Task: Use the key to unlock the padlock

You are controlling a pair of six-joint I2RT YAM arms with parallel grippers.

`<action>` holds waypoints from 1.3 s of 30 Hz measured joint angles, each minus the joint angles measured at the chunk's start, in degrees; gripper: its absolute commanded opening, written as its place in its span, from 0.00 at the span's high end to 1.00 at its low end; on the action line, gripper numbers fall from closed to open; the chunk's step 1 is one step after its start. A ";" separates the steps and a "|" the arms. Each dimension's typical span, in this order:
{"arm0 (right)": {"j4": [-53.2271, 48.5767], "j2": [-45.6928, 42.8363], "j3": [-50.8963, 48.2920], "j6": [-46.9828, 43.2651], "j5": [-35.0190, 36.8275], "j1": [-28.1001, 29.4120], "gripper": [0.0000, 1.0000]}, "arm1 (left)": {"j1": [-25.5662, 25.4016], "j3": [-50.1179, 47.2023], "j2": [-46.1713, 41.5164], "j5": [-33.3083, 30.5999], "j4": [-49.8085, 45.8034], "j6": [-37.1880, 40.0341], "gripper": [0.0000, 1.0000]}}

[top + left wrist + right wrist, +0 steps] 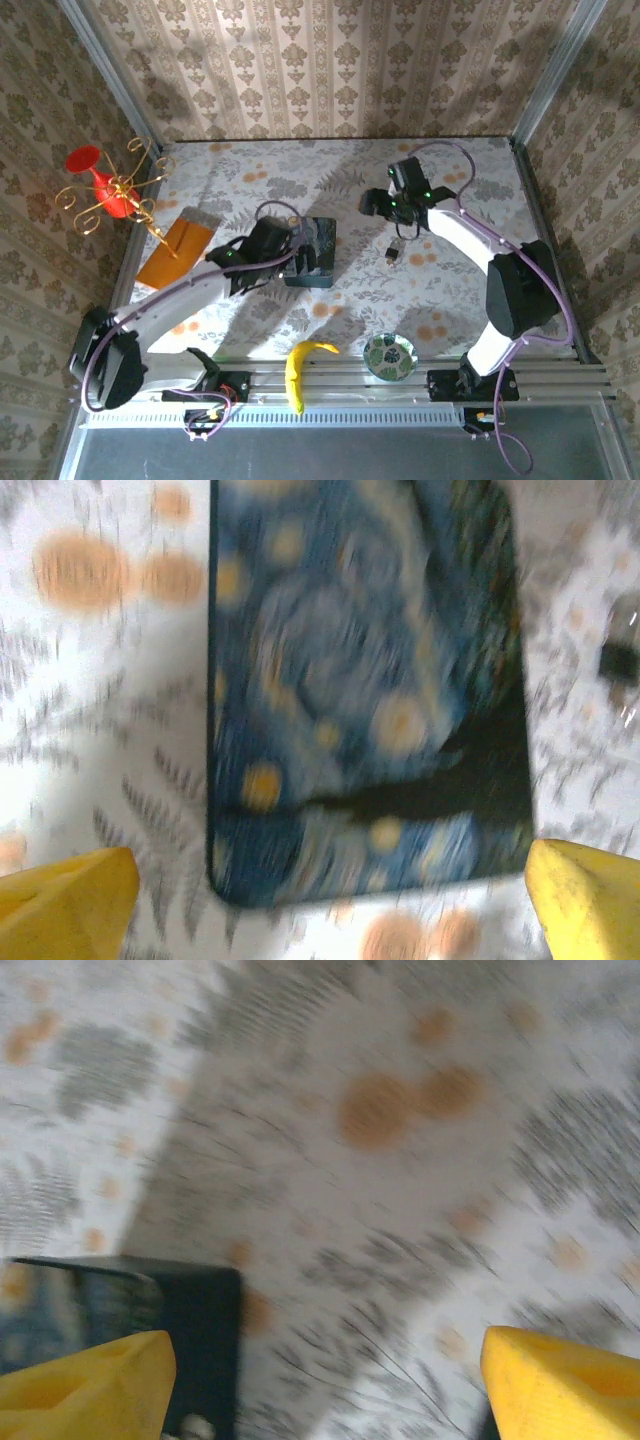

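Yellow-tipped left pincer (pixel 330 905) gapes empty over blue box (pixel 360 700), and right pincer (pixel 325 1385) gapes empty too.

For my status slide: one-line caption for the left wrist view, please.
Left gripper, jaws wide open, poised over the blue starry-night box on the floral tablecloth; picture motion-blurred.

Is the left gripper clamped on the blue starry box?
No, the left gripper has its yellow fingers wide apart, and the blue starry box lies beyond them, ungripped.
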 measured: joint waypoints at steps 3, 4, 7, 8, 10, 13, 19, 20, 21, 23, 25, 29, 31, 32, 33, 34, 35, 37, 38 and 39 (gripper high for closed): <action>-0.94 5.84 9.62 -3.85 -1.64 2.82 0.16 | -0.44 -3.63 -5.11 2.95 -2.34 -0.94 0.02; -1.25 8.11 12.55 -4.79 -2.43 3.56 0.15 | -0.72 -4.28 -6.86 4.09 -2.95 -1.03 0.02; -2.19 14.88 19.93 -7.39 -4.98 5.38 0.15 | -1.57 -5.49 -9.94 8.02 -2.14 -1.01 0.06; -2.71 17.33 22.32 -8.17 -5.84 5.86 0.16 | -1.73 -6.16 -10.14 9.66 -0.79 -0.90 0.08; -3.69 21.86 26.64 -9.22 -7.37 6.43 0.18 | -1.88 -7.91 -9.14 12.66 2.84 -0.79 0.11; -5.55 28.13 32.87 -10.32 -9.73 6.71 0.24 | -1.88 -9.44 -4.35 16.55 7.89 -0.72 0.13; -8.81 34.49 37.86 -11.61 -12.85 6.71 0.38 | -1.31 -9.55 3.50 19.23 13.94 -0.11 0.11; -8.98 34.64 37.59 -11.56 -13.25 6.71 0.45 | -0.55 -9.53 4.31 19.19 14.40 0.02 0.11; -8.92 34.64 37.09 -11.30 -13.49 6.71 0.51 | 0.48 -9.51 5.03 19.10 14.82 0.22 0.11; -8.48 34.40 35.50 -11.15 -13.97 6.71 0.60 | 3.17 -9.33 6.38 18.53 15.50 0.70 0.10; -6.80 33.79 32.59 -10.29 -14.58 6.71 0.63 | 5.70 -8.68 7.76 19.02 16.09 1.70 0.10; -1.22 29.75 25.81 -8.63 -12.63 5.60 0.63 | 8.00 -5.53 11.30 20.02 16.76 2.84 0.10; 0.66 27.19 22.01 -7.34 -10.80 4.59 0.62 | 9.01 -3.61 13.88 20.04 17.70 3.04 0.10; 1.68 25.83 20.02 -6.64 -9.70 4.09 0.62 | 9.49 -2.08 15.54 20.00 17.99 3.10 0.10; 2.43 24.63 18.36 -5.77 -8.72 3.72 0.60 | 9.88 -0.83 16.94 19.82 18.36 3.21 0.10; 3.19 23.15 16.48 -4.92 -7.61 3.30 0.57 | 10.43 0.59 18.60 19.63 19.04 3.26 0.10; 3.82 21.44 14.47 -3.85 -6.40 2.97 0.56 | 11.08 2.01 20.24 19.54 19.76 3.26 0.10; 4.33 18.64 11.34 -2.16 -5.73 2.71 0.48 | 12.44 4.20 22.99 18.75 22.53 3.61 0.10; 4.33 17.25 9.55 -1.33 -5.70 3.19 0.47 | 13.14 5.60 24.41 18.34 24.37 3.96 0.10; 4.35 16.31 8.31 -0.83 -5.35 3.67 0.47 | 13.73 6.86 25.44 17.79 25.57 4.33 0.09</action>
